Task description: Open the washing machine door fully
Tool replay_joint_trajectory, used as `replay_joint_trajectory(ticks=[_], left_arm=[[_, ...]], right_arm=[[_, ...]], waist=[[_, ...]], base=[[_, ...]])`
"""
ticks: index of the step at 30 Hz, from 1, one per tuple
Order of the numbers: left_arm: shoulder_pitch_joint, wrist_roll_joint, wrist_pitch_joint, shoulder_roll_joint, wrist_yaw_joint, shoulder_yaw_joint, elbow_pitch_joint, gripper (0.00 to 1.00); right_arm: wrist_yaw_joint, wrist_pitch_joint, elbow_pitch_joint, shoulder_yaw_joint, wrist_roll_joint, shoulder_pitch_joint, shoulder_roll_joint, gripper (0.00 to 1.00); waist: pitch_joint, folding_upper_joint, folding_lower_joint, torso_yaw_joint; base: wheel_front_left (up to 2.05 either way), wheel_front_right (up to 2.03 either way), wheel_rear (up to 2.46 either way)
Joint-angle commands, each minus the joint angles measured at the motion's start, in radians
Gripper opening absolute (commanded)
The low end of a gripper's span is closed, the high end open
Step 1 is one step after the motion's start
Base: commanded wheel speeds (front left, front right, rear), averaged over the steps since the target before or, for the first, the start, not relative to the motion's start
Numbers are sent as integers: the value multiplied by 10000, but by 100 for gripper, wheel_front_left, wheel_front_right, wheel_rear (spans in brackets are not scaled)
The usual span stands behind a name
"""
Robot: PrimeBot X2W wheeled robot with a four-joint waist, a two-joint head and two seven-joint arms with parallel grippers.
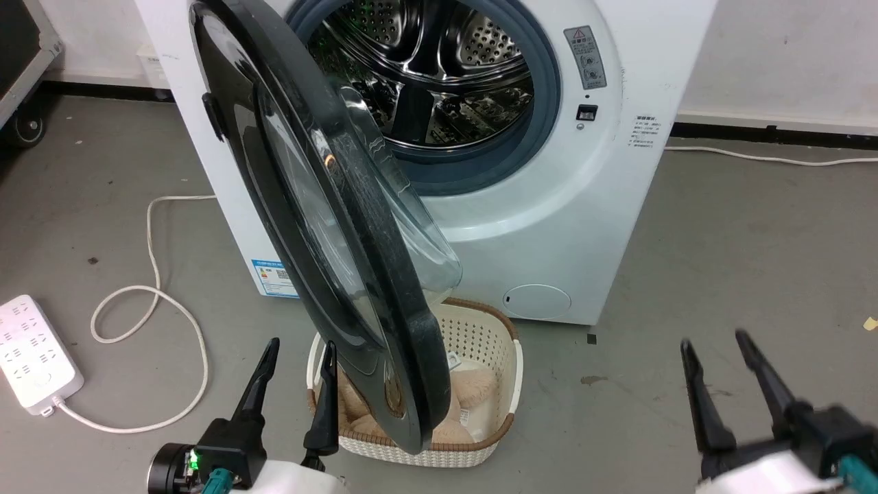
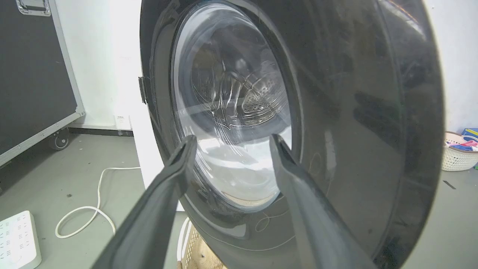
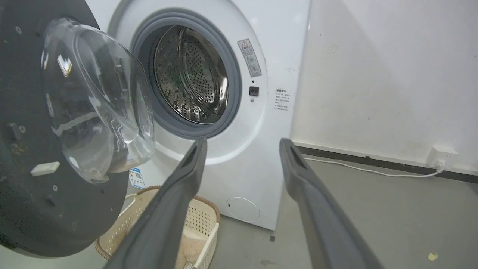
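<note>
Two grippers noted, both with jaws apart and holding nothing. Item under inspection, the washing machine door (image 1: 329, 219), stands swung out from the drum mouth (image 1: 439, 75), running from upper left to lower centre of the head view (glass bowl facing the machine). At lower left, the left gripper (image 1: 302, 343) sits just beside the door's lower rim; contact cannot be told. At lower right, the right gripper (image 1: 713, 339) is well apart from it. Under the rim: a basket (image 1: 507, 384).
</note>
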Motion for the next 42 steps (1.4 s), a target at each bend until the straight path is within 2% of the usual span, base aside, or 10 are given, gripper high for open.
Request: replay_joint_trajectory(ticks=[1,7,8,9,16,19,27,31,35,42], left_arm=[[110,5,-53,13,-30,23,-36,100],[108,-32,-53,13,-54,27,-27,100],[110,-45,-53,13,-67,8,-2,55],[106,-65,-53,13,-81,-18,12,0],[-109,-97,-53,12,27,17,-518,0],[-429,-241,-53,12,326,239,-1612,0],[-1387,-180,-53,12,707,162,-3897,0],[-1853,-152,90,12,721,-674,-4285,0],[-2150,-121,1065,12,672,-1948,-4137,0],[-1514,-289,1714,16,476,-3708,-2445,0]], right_arm=[[-7,-77,-195,-176,-355,421,182,100],[-7,-116,-381,-106,-440,1252,440,100],[-7,-118,-424,-63,-258,1274,442,100],[-7,-119,-469,-34,-139,1283,444,100],[-7,-122,-600,-2,94,1080,447,100],[-7,-122,-696,23,-312,989,448,100],[-7,-123,-647,-2,-200,1111,449,100],[-7,-123,-656,25,-182,1202,449,100],[-7,-123,-606,91,-130,1238,449,100],[-7,-123,-579,91,-55,1110,449,100]], waist=[[11,0,1,8],[13,0,1,1],[17,0,1,-7],[28,0,1,-13],[65,0,1,0],[66,0,1,40],[-136,0,1,75],[-200,0,1,108],[-208,0,1,62],[-28,0,1,-100]], base=[[0,0,0],[0,0,0],[0,0,0],[0,0,0],[0,0,0],[0,0,0],[0,0,0],[0,0,0],[0,0,0],[0,0,0]])
